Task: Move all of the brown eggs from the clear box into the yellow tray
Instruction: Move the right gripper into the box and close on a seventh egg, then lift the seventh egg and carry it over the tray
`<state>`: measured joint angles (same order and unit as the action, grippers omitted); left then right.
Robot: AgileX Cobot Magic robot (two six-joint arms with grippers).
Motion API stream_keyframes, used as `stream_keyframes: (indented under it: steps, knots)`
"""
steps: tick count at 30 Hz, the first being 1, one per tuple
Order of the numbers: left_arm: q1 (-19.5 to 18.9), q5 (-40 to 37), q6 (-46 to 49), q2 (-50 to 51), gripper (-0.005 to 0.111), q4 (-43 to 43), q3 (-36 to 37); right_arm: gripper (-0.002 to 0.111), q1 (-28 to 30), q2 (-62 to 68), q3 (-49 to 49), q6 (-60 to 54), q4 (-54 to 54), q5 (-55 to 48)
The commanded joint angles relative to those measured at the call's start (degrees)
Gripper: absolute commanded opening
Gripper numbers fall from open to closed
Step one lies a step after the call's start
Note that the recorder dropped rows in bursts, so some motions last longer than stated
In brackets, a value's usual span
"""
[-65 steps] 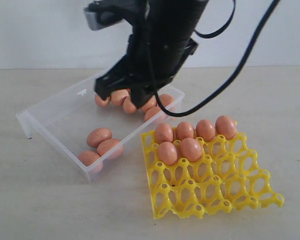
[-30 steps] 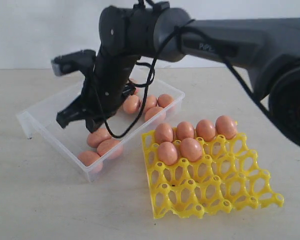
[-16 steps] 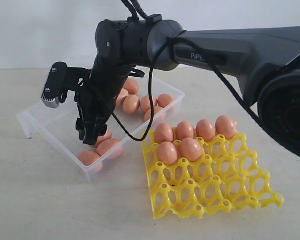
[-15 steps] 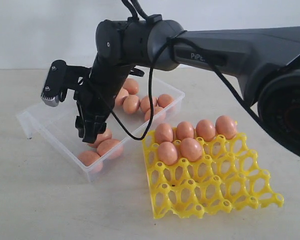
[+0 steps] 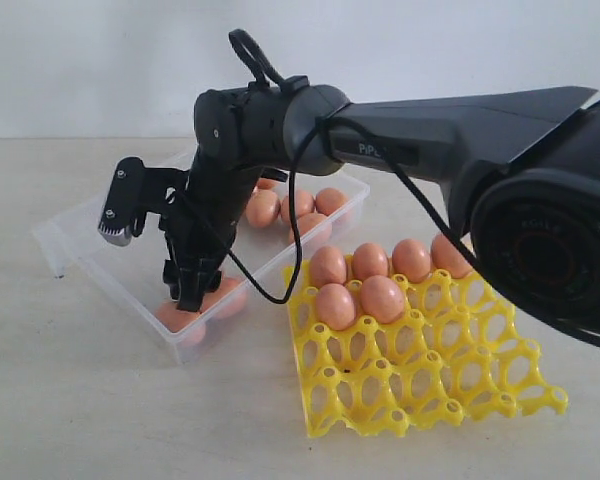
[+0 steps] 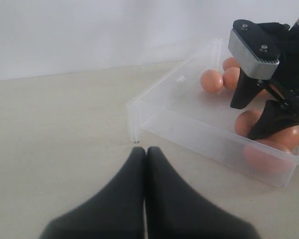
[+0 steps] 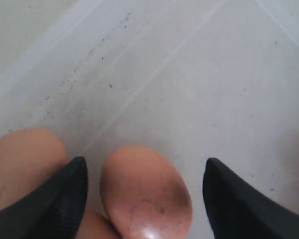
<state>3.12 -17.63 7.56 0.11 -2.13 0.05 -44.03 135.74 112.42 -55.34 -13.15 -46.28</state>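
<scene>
The yellow tray (image 5: 430, 385) lies just beside the clear box (image 5: 80, 250) and holds six brown eggs (image 5: 382, 298) in its two farthest rows. At the box's near end, the right gripper (image 7: 144, 199) reaches down inside, jaws spread either side of one brown egg (image 7: 139, 184) in a small cluster. More brown eggs huddle at the box's far end. Outside the box, off one corner, the left gripper (image 6: 145, 154) is held well above the table (image 5: 100, 420), fingers pressed together.

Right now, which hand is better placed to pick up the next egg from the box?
Right. The right hand is open inside the box, with its fingers on either side of an egg. The left hand is shut and outside the box.
</scene>
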Motion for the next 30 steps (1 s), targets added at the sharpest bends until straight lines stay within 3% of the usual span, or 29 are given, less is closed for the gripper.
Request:
stream_keyframes:
  steps: [1, 9, 12, 15, 30]
  knots:
    - [-0.18, 0.28, 0.02, -0.11, -0.004, 0.11, -0.05, 0.063, 0.19, 1.5, 0.22, 1.64, 0.63, -0.26]
    - [-0.18, 0.28, 0.02, -0.11, -0.004, 0.11, -0.05, 0.06, 0.19, 2.69, 0.22, 9.61, 2.05, 2.52]
    - [-0.18, 0.28, 0.02, -0.11, -0.004, 0.11, -0.05, 0.037, 0.19, 2.78, 0.22, 14.24, 2.84, 3.6]
    - [-0.18, 0.28, 0.02, -0.11, -0.004, 0.11, -0.05, 0.0, 0.19, 2.78, 0.22, 18.6, 3.17, 4.35]
    - [-0.18, 0.28, 0.02, -0.11, -0.004, 0.11, -0.05, 0.0, 0.19, -2.19, 0.22, 38.63, 1.23, 5.01]
